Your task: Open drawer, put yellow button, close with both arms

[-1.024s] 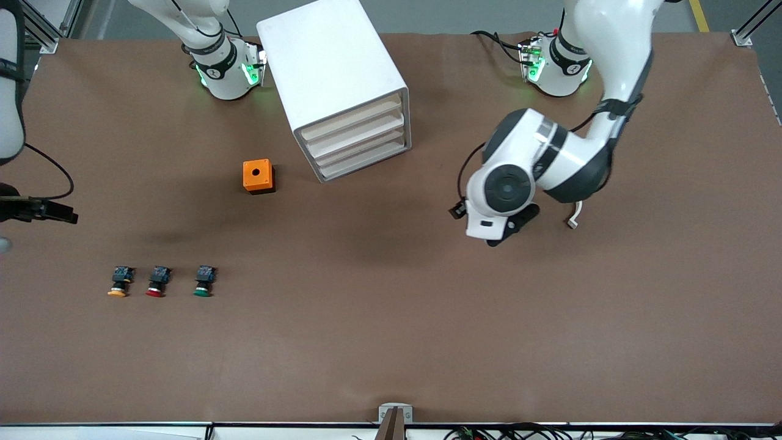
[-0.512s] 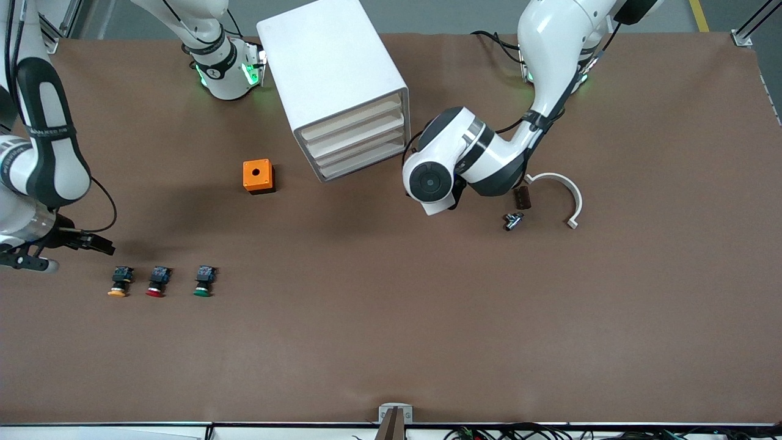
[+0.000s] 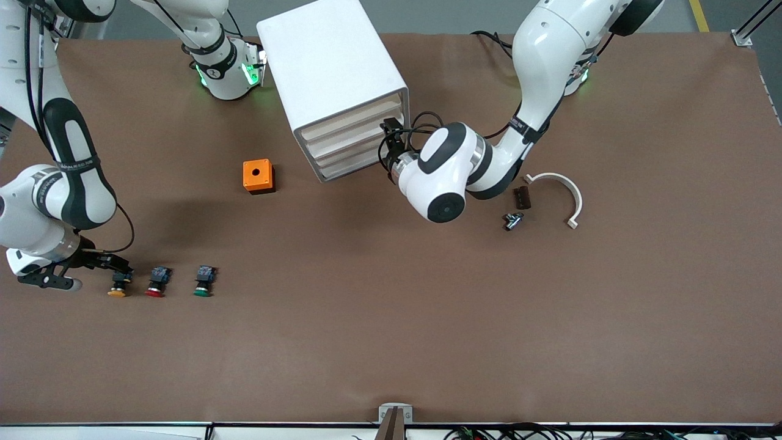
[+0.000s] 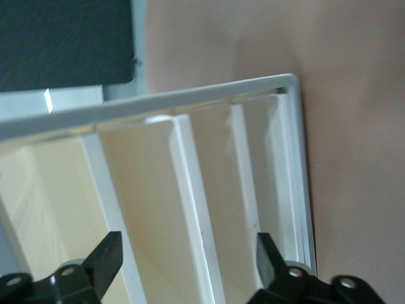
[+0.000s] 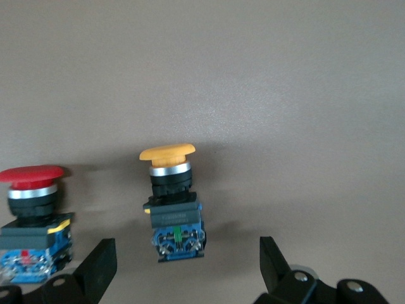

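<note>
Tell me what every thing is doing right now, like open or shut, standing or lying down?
drawer: shut, flush with the three below it.
yellow button: lying on the table, ungripped.
left pincer: open, at the cabinet's front.
right pincer: open, still above the yellow button.
red button: lying beside the yellow one.
green button: lying in the same row.
orange box: upright, hole on top.

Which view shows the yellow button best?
Right wrist view: the yellow button fills mid-frame, cap and blue body clear, beyond the open right claw fingers. Front view shows it tiny, partly covered by that claw. Left wrist view misses it.
</note>
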